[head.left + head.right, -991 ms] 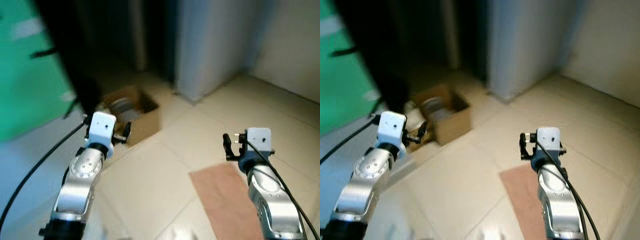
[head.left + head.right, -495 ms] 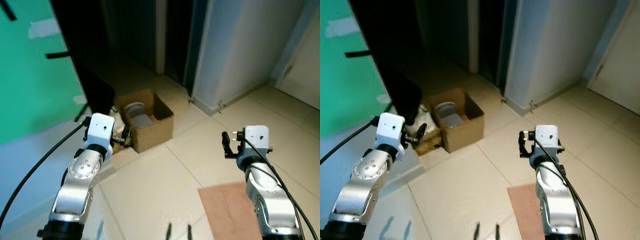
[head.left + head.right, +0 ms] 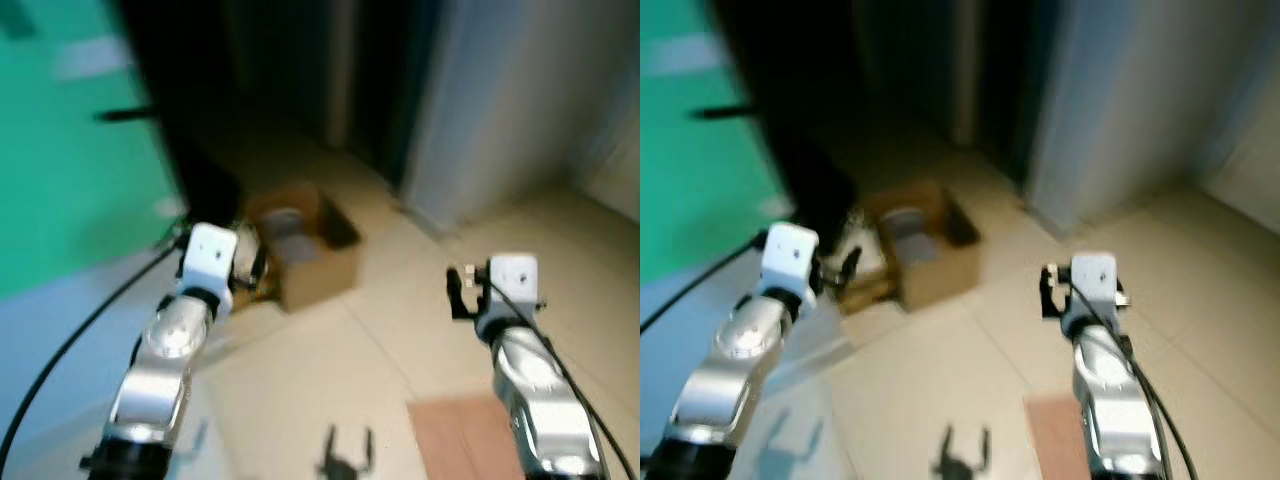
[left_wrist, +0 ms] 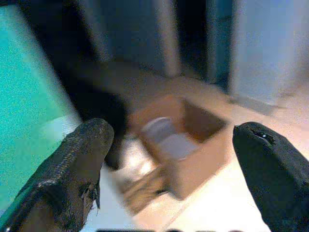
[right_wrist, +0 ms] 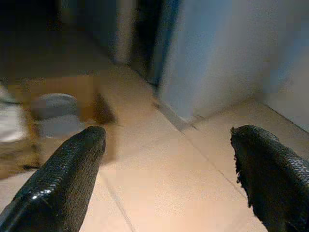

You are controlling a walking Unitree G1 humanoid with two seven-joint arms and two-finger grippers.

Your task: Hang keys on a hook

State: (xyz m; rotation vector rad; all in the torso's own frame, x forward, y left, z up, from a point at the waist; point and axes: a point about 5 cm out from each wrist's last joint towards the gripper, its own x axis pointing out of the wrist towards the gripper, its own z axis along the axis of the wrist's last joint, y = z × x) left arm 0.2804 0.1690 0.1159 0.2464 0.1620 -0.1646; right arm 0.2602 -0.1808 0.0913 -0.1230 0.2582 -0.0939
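My left gripper [image 3: 250, 267] is raised at chest height on the left and stands open; in the left wrist view its two black fingers [image 4: 72, 164] are wide apart with nothing between them. My right gripper [image 3: 458, 292] is raised on the right, also open and empty, with its fingers [image 5: 63, 179] spread. Both point forward over the tiled floor [image 3: 330, 370]. The head views are blurred by motion.
An open cardboard box [image 3: 312, 250] holding a grey round item sits on the floor ahead of the left gripper, beside a black object [image 3: 205, 185]. A green wall [image 3: 70, 150] lies left, a dark doorway [image 3: 320, 80] ahead, a pale wall corner [image 3: 500, 110] right, and a brown mat [image 3: 460, 435] near right.
The whole picture has shifted and blurred, so the camera is moving. Both arms hold the same raised pose with open fingers.
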